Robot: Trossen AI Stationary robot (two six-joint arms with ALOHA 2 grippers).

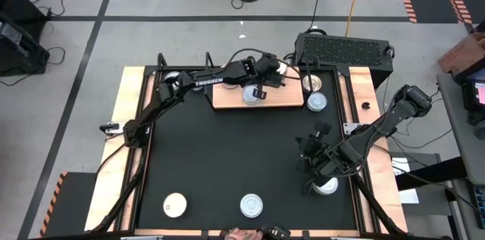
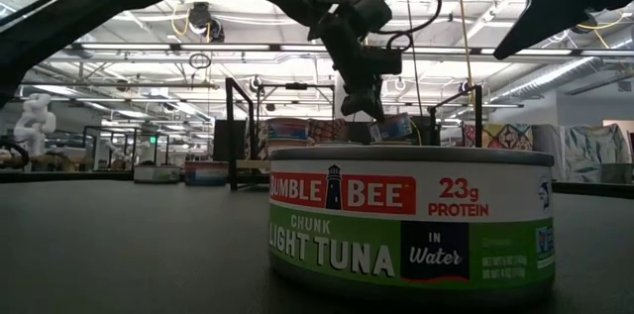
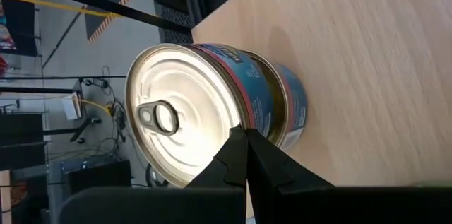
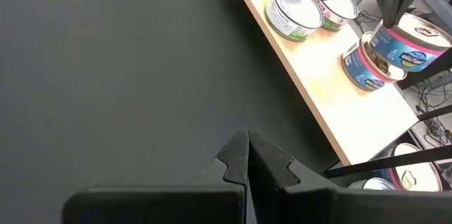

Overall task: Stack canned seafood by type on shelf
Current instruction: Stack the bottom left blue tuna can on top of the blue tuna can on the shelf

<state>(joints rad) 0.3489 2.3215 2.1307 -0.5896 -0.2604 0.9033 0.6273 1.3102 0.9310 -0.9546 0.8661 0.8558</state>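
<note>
On the shelf (image 1: 227, 98) at twelve o'clock of the table: at least three tins in the high view, one silver-topped (image 1: 251, 95), one partly under the left arm, one cream (image 1: 277, 68) under the left gripper (image 1: 267, 81). Elsewhere five more, perhaps others hidden: two at one o'clock (image 1: 312, 83), three along six o'clock (image 1: 251, 206). Left gripper pinched shut, empty, beside a blue-labelled tin stack (image 3: 212, 107). Right gripper (image 4: 247, 155) at four o'clock, shut, holding nothing.

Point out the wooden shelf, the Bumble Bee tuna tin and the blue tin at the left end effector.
wooden shelf (image 1: 284, 101), high view, bare board.
Bumble Bee tuna tin (image 2: 411, 223), low view, label.
blue tin (image 3: 180, 111), left wrist view, lid.
</note>
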